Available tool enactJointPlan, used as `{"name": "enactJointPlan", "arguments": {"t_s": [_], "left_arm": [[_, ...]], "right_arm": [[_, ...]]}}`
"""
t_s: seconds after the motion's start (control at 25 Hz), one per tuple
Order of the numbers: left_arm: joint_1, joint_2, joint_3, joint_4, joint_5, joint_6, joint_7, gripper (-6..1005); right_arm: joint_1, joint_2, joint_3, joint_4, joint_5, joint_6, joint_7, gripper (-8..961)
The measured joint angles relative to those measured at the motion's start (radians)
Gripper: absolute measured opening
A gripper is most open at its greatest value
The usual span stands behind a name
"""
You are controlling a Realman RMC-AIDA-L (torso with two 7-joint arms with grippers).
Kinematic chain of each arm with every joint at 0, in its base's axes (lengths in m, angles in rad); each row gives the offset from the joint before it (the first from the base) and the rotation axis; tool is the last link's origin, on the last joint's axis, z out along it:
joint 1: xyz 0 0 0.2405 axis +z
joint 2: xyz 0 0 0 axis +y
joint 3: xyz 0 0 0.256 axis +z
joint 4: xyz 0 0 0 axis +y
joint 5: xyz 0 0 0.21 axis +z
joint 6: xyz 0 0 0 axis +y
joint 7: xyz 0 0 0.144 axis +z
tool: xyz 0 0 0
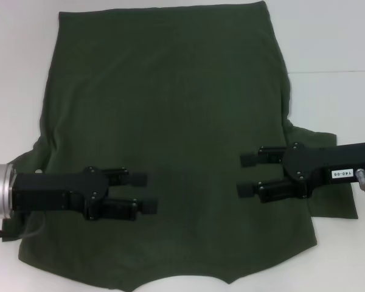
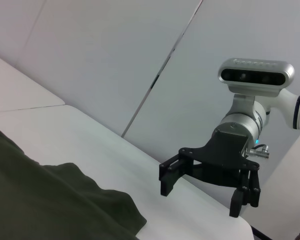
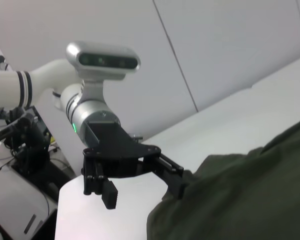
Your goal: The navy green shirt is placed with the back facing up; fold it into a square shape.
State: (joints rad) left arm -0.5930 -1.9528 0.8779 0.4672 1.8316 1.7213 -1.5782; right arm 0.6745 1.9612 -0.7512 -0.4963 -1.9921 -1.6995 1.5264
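1. Across the white surface (image 1: 334,36) lies the navy green shirt (image 1: 170,121), spread flat with a plain side up; no lettering shows.
2. Its curved neckline sits at the near edge, closest to the robot, and the straight hem lies at the far edge.
3. One short sleeve spreads out to the right beneath the right arm; the left sleeve lies under the left arm.
4. Left hand (image 1: 145,193) reaches in from the left, over the near part of the shirt, fingers spread apart and grasping nothing.
5. Right hand (image 1: 247,174) reaches in from the right at about the same level, pointing toward the left one, fingers likewise spread and empty.
6. Both hands are well apart, with bare cloth between them.
7. Whether either hand touches the cloth cannot be told from the head view.
8. Each wrist view shows the opposite hand released above the surface edge, with shirt cloth in the foreground.
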Motion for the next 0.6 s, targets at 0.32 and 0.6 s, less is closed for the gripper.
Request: {"name": "enactJointPlan", "arguments": {"t_s": [0.32, 0.6], "left_arm": [[0.010, 0.013, -0.077, 0.001, 0.000, 0.005, -0.101, 900], [0.030, 0.094, -0.216, 0.015, 0.004, 0.010, -0.384, 900]], "right_arm": [[-0.006, 0.005, 0.014, 0.005, 0.000, -0.008, -0.042, 898], [-0.005, 0.004, 0.015, 0.005, -0.001, -0.003, -0.074, 898]]}}
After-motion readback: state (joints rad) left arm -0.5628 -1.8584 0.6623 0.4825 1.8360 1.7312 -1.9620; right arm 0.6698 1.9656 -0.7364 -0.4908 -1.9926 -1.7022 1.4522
